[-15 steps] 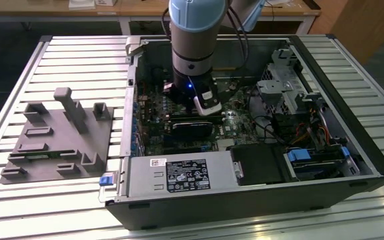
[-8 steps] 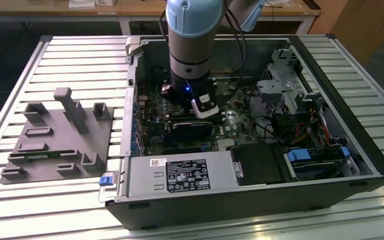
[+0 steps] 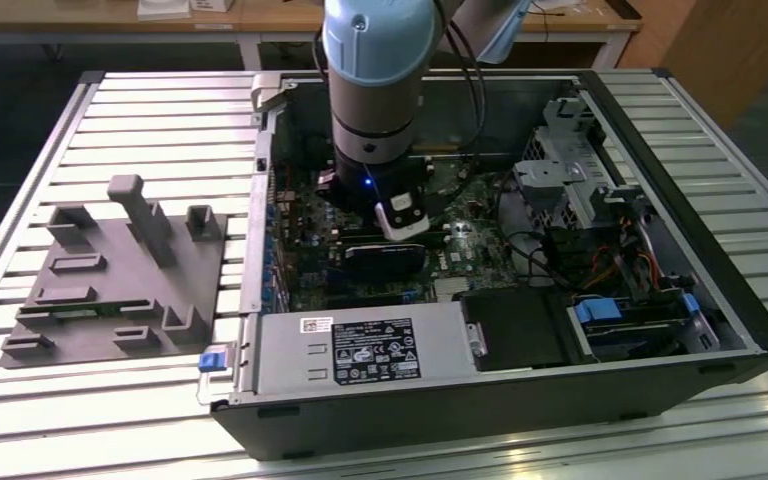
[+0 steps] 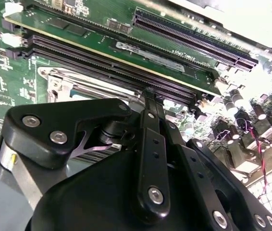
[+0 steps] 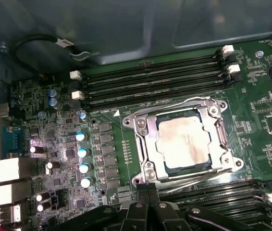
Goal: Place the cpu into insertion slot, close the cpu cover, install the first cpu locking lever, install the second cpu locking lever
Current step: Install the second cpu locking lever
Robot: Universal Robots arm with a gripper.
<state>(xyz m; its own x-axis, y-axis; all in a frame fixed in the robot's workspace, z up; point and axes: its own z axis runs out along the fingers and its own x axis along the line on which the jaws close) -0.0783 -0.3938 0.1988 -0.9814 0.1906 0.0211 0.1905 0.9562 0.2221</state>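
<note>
The cpu [image 5: 183, 142], a pale silvery square, lies flat in the insertion slot [image 5: 225, 161] on the green motherboard. The cpu cover [image 5: 144, 144], a silvery frame, lies down around it, with the chip showing through its window. A thin wire lever [image 5: 193, 100] runs along one side of the socket and another [image 5: 198, 176] along the opposite side. My gripper [image 5: 148, 188] is shut, its black fingertips together just off the socket's corner by that second lever, with nothing seen between them. In the second wrist view the gripper [image 4: 149, 94] hangs over the cover's edge [image 4: 61, 86].
Black memory slots [image 5: 150, 82] flank the socket on both sides. Capacitors [image 5: 82, 154] and rear ports [image 5: 4, 171] stand beside it. The arm [image 3: 377, 130] reaches down into the open case, above a black card [image 3: 384, 262]. A grey fixture [image 3: 117, 280] sits on the table at the exterior view's left.
</note>
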